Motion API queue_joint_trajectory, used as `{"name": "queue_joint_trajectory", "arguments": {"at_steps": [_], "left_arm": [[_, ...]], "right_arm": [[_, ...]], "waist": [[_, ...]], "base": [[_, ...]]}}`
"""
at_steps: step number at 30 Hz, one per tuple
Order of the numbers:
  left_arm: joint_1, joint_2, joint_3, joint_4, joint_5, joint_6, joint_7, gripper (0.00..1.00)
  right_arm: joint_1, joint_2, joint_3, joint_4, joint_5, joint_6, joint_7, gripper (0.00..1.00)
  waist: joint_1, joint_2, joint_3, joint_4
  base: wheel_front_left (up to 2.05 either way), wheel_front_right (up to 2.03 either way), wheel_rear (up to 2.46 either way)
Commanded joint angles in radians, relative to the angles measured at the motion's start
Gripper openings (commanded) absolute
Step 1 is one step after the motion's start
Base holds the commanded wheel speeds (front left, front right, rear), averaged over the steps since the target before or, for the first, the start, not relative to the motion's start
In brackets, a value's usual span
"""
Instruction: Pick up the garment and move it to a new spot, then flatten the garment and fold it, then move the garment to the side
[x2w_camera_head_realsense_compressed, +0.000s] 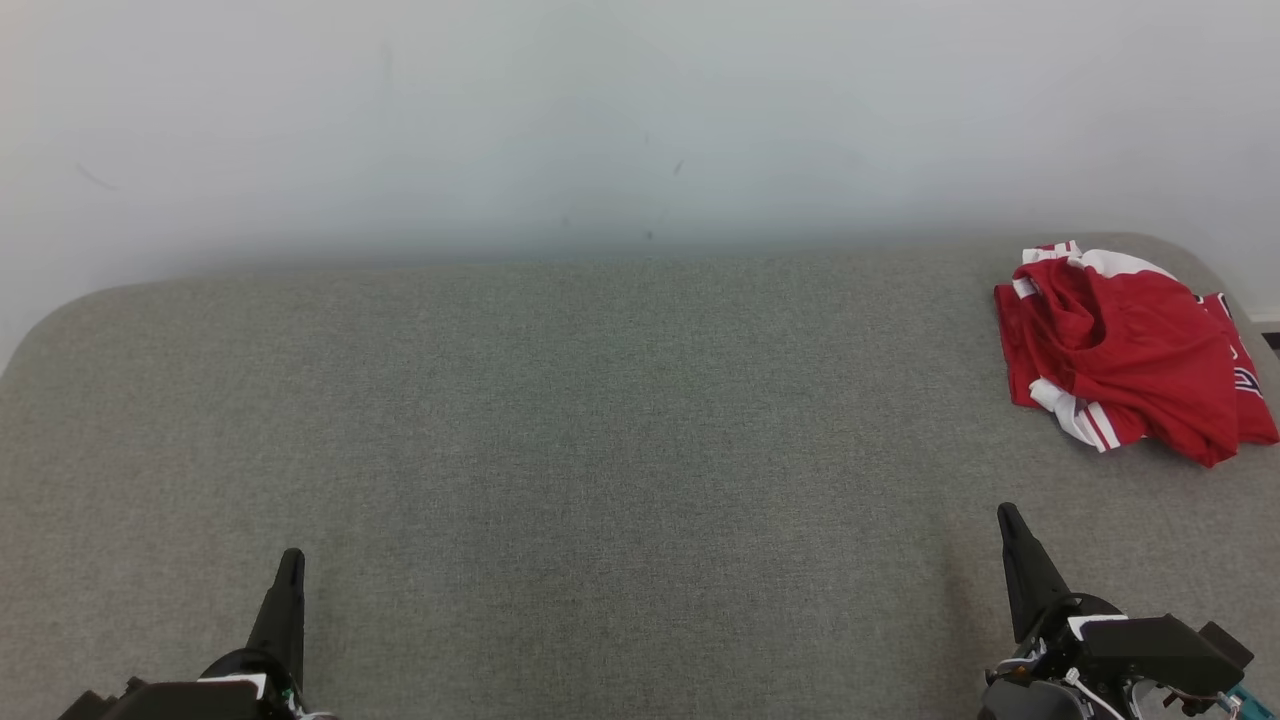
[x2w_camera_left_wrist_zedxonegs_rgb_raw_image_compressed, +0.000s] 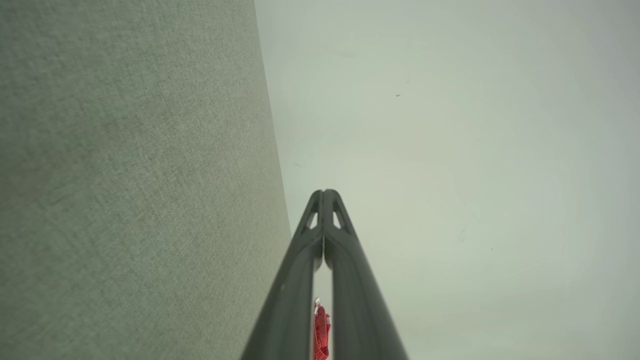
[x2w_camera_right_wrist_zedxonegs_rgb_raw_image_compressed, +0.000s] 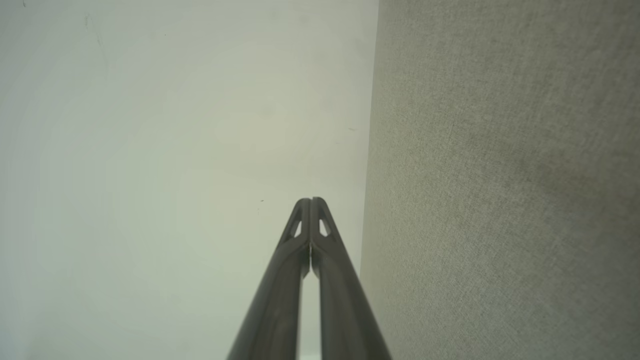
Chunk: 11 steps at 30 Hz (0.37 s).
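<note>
Left gripper (x2w_camera_head_realsense_compressed: 291, 556) is fully closed and holds nothing. In its wrist view I see the two dark fingers (x2w_camera_left_wrist_zedxonegs_rgb_raw_image_compressed: 300, 280) pressed together at the tips, with only a thin gap lower down. Right gripper (x2w_camera_head_realsense_compressed: 1006, 512) is in the same state: its fingers meet at the tips and nothing is between them. Both grippers point forward, toward the pale wall (x2w_camera_head_realsense_compressed: 600, 120). They are over the grey cloth surface (x2w_camera_head_realsense_compressed: 600, 430), well apart from each other. I cannot tell if they touch the surface.

The garment (x2w_camera_head_realsense_compressed: 1130, 350) is red with white stripes at the edges. It lies crumpled in a heap on the surface, ahead of the right gripper and a bit to its right side, near the far right corner of the surface. Bare surface lies between it and the right gripper. From the left gripper it is far away, across almost the whole width of the surface. In the left wrist view a small red piece of it shows through the gap between the fingers, low in that view. Neither gripper touches the garment.
</note>
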Motion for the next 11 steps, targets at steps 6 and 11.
{"name": "queue_joint_trajectory", "arguments": {"at_steps": [6,11], "left_arm": [[-0.009,0.002,0.003,-0.003,-0.005,-0.001,0.002,0.00],[-0.009,0.002,0.003,-0.003,-0.005,-0.001,0.002,0.00]], "right_arm": [[-0.008,0.002,-0.001,-0.001,0.001,-0.002,0.003,0.00],[-0.008,0.002,-0.001,-0.001,0.001,-0.002,0.003,0.00]], "waist": [[0.0000,0.0000,0.000,0.000],[0.0000,0.0000,0.000,0.000]], "base": [[0.00,0.00,0.00],[0.00,0.00,0.00]]}}
